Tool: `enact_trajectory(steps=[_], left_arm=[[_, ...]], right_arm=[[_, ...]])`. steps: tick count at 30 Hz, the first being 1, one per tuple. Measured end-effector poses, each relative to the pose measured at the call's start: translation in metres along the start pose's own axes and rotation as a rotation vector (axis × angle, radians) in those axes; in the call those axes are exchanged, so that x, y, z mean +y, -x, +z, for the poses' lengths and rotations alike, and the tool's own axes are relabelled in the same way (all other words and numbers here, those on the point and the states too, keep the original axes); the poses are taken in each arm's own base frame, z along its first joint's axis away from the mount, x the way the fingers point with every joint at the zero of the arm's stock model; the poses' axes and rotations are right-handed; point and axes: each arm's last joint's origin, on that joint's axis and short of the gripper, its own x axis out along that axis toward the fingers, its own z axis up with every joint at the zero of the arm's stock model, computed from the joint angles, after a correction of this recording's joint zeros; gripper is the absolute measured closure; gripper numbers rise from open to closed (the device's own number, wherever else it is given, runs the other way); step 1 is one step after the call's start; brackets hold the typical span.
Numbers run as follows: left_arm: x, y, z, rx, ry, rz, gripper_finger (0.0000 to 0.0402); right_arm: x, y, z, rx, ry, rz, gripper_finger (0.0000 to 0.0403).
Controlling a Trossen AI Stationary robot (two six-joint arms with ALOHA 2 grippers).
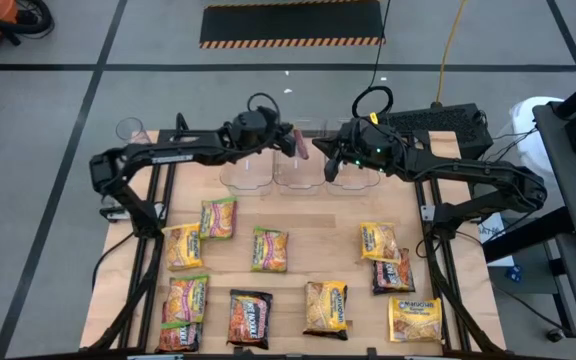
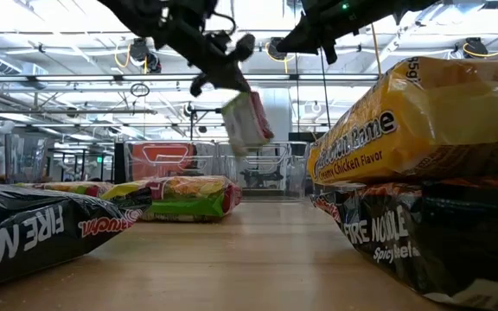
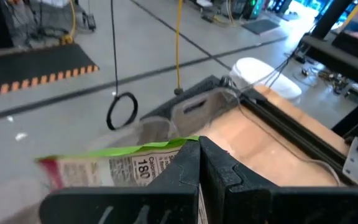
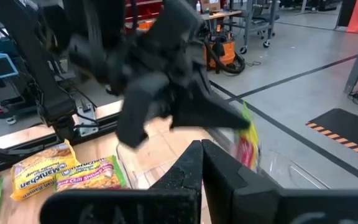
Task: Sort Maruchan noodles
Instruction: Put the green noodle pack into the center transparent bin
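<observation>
My left gripper point(image 1: 292, 140) is shut on a green-edged Maruchan noodle packet point(image 2: 247, 121) and holds it in the air over the clear bins point(image 1: 296, 175) at the table's far edge. The left wrist view shows the packet's printed back and green edge point(image 3: 123, 163). Close to its right, my right gripper point(image 1: 321, 150) hovers shut and empty, fingertips point(image 4: 202, 155) pointing at the left gripper. Several more packets lie flat on the wooden table: yellow point(image 1: 379, 241), green-edged point(image 1: 269, 249) and dark point(image 1: 250, 318). My left gripper pinches one end of the packet point(image 3: 178, 155) between its two fingers, the rest of the packet reaching out sideways past them. The fingers come nearly level from the table's left. The packet hangs tilted below the fingers point(image 2: 228, 79), lifted clear of table and bins.
Three clear bins point(image 1: 245, 172) point(image 1: 353, 175) stand in a row along the far edge, under both grippers. Black frame rails point(image 1: 153, 240) run along the table's left and right sides. A black case sits behind the right arm.
</observation>
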Motion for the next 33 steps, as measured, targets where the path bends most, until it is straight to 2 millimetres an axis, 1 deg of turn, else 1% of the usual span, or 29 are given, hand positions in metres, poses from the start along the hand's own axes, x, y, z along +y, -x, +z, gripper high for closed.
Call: enact_trajectory(steps=[5, 8, 19, 22, 25, 30, 33], left_arm=[[-0.001, -0.02, -0.012, 0.031, 0.009, 0.012, 0.0401], [-0.002, -0.027, -0.013, 0.037, 0.01, 0.015, 0.0401], [-0.01, -0.045, 0.006, -0.011, -0.014, 0.042, 0.0401], [-0.009, -0.045, 0.009, -0.016, -0.019, 0.05, 0.0401], [-0.007, -0.045, 0.01, -0.028, -0.022, 0.096, 0.0401], [-0.002, -0.046, 0.009, -0.019, 0.003, 0.134, 0.0401], [0.001, -0.046, 0.006, -0.006, 0.004, 0.196, 0.0401]], right_arm=[[0.0, 0.0, 0.0, 0.003, 0.0, 0.0, 0.0403], [0.0, 0.0, 0.0, 0.002, 0.0, 0.0, 0.0403], [0.0, 0.0, 0.0, 0.003, 0.003, 0.0, 0.0403], [0.0, 0.0, 0.0, 0.003, 0.003, 0.0, 0.0403], [0.0, 0.0, 0.0, 0.003, 0.003, 0.0, 0.0403], [-0.001, 0.0, 0.0, 0.0, 0.003, -0.024, 0.0403], [-0.001, 0.0, 0.0, -0.001, 0.003, -0.026, 0.0403]])
